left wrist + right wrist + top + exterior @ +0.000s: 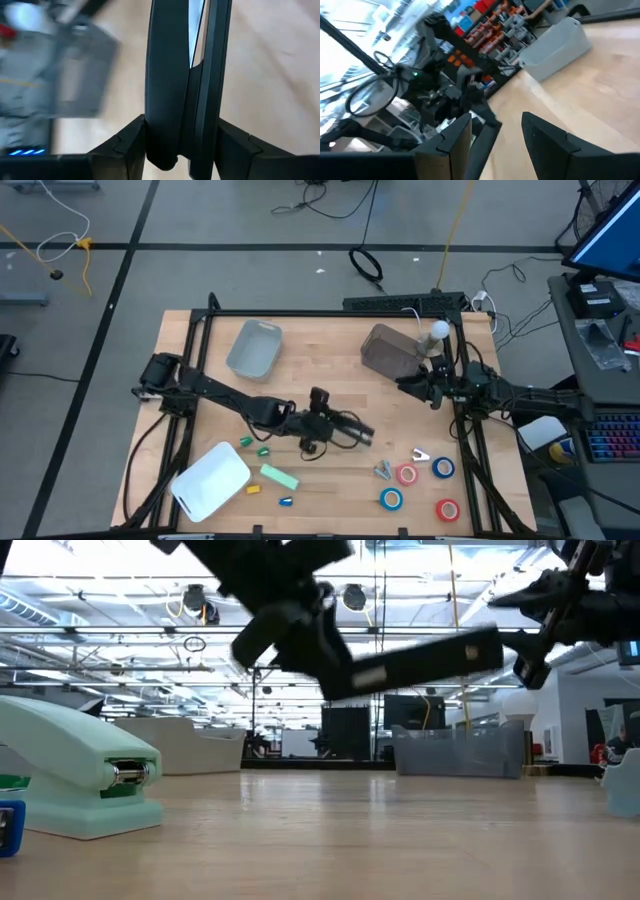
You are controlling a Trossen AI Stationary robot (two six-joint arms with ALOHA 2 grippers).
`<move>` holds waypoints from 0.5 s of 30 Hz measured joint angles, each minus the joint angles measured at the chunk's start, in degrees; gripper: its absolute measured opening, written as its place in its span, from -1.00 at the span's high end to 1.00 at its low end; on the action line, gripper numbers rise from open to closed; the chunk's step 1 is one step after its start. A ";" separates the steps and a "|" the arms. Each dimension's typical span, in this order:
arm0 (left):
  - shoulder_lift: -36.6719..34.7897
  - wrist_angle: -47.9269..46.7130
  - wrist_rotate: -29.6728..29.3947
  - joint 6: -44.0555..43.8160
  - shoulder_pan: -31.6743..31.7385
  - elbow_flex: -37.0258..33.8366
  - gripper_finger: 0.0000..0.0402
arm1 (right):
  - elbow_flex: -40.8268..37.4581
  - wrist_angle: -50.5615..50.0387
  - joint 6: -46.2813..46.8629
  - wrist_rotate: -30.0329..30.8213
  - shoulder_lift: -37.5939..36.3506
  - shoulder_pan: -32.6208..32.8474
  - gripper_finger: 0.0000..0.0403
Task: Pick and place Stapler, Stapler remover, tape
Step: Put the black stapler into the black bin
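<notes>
My left gripper (325,425) is shut on a black stapler (352,432) and holds it in the air over the middle of the table; the low view shows the stapler (420,660) well above the wood. A pale green stapler (280,477) lies near the front edge. Two red and two blue tape rolls (405,475) lie flat at the front right. Beside them lie two small metal claw-like staple removers (385,470). My right gripper (495,135) hangs open at the table's right side beside a dark bin (385,350), with nothing between its fingers. My left gripper pinches the black stapler's two long sides (160,130) between its two fingers, near the stapler's left end. The stapler runs out ahead of the fingers (125,147), toward the table's right. It is lifted clear of the table, its free end (490,645) slightly raised.
A grey-blue tray (255,348) stands at the back left. A white bin (210,480) sits at the front left, with small green, yellow and blue pieces (255,446) scattered beside it. Bare wood lies between the trays and the tape rolls.
</notes>
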 joint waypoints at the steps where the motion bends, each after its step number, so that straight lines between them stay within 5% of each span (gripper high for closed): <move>1: -0.49 0.47 -1.93 0.51 0.00 0.45 0.07 | 0.11 1.80 0.00 -0.22 1.00 0.00 0.17; 15: -0.84 1.61 -19.04 7.75 0.15 5.27 0.09 | 0.07 29.20 2.10 -7.62 15.37 0.00 0.03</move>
